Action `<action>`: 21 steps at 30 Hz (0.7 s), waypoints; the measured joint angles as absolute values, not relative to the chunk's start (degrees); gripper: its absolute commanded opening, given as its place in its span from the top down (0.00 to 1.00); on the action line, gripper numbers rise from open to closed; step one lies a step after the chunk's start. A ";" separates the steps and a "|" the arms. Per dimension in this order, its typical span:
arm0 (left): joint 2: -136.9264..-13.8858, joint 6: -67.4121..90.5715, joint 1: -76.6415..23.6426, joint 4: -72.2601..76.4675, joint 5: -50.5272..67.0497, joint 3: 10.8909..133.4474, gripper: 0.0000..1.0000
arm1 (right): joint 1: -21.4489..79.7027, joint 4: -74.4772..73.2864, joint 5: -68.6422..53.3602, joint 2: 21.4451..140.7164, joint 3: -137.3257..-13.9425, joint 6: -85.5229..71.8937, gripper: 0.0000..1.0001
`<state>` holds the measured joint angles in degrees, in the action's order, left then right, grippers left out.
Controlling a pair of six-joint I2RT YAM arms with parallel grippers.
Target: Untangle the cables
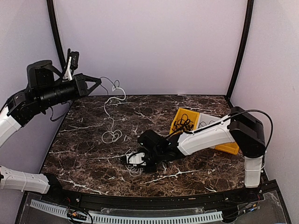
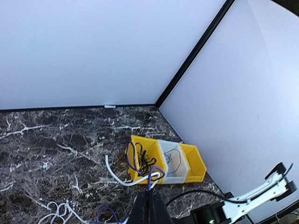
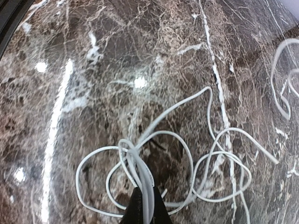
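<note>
The right fingers (image 3: 142, 196) are pressed shut on a white coil (image 3: 135, 163). The coil lies low on the worktop (image 1: 84, 149), near the middle. The left fingers (image 2: 148, 198) pinch a long cable (image 1: 111, 136), held high at the far left. It hangs down to the worktop. Black cables (image 1: 183, 125) sit in a yellow bin (image 1: 228, 148) on the right.

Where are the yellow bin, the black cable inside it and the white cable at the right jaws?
yellow bin (image 2: 196, 171): left wrist view, end wall.
black cable (image 2: 148, 162): left wrist view, tangle.
white cable (image 3: 139, 170): right wrist view, bunched strands.
</note>
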<state>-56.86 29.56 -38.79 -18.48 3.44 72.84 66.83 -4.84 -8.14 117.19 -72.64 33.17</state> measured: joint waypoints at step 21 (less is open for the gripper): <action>-57.52 37.54 -38.79 -4.43 8.03 43.57 1.00 | 52.75 -12.29 -30.44 105.14 -76.66 16.91 0.41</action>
